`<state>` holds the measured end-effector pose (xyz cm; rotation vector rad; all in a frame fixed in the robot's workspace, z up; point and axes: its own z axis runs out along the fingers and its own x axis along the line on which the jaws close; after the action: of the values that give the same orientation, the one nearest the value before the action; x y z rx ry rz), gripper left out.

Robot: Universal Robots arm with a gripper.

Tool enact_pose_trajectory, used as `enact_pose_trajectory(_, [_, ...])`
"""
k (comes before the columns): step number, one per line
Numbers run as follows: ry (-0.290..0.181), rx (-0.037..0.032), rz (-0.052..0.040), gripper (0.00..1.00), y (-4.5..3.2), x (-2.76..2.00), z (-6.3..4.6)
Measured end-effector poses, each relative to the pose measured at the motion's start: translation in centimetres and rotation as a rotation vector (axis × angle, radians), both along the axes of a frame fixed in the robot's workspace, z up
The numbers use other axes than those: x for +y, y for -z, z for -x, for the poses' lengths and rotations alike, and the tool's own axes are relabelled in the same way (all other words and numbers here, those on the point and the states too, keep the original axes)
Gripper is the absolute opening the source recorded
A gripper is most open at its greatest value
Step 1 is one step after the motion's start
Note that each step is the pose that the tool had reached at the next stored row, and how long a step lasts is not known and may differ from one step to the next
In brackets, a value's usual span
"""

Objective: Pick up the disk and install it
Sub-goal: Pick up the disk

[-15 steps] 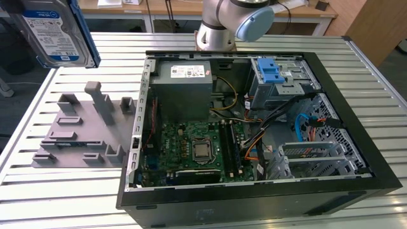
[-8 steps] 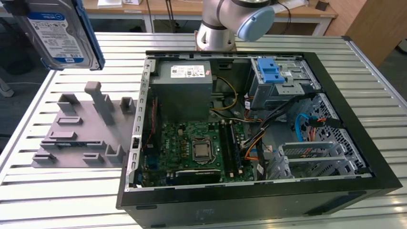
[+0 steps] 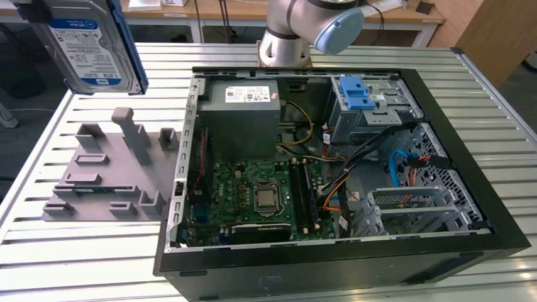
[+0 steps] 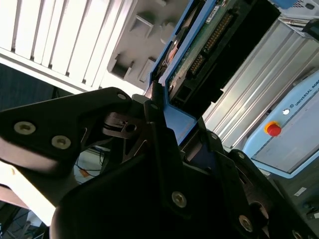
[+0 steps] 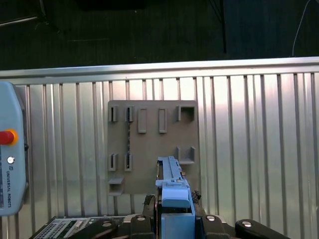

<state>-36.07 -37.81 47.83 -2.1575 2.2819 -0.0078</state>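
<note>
At the exterior view's left, the flat rectangular silver disk (image 3: 88,44), with its blue-and-white label and blue plastic bracket, hangs upright in the air. It is well above the slatted aluminium bench (image 3: 100,251) and touches nothing on it; I judge it is carried high to clear the case wall. The second wrist view explains the hold: the black claw (image 4: 178,119) is clamped on the disk's blue-bracketed edge, its fingers (image 4: 157,134) pressing either side, which leaves the connector end free. Below the disk, the grey plastic tray (image 3: 109,176) with upright slots lies flat on the bench, one pair of its slots holding a thin memory stick (in the first wrist view it lies straight under the edge-on disk). Just beside the tray, further right, the open black computer case (image 3: 336,264) lies on its side so its inside faces up. It holds a grey metal box (image 3: 239,119) with a white sticker, a green motherboard (image 3: 251,195), and at the exterior view's right a metal drive cage (image 3: 369,104) with a blue latch. The disk is well apart from the cage, so installing is not yet done.
</note>
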Motion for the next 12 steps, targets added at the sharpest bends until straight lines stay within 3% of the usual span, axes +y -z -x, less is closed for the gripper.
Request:
enact_pose_trajectory(7, [0.0,0.0001,0.0,0.36,0.0,-0.52,-1.1])
enact_pose_trajectory(12, [0.0,0.0001,0.0001,0.36,0.0,-1.14,-1.5])
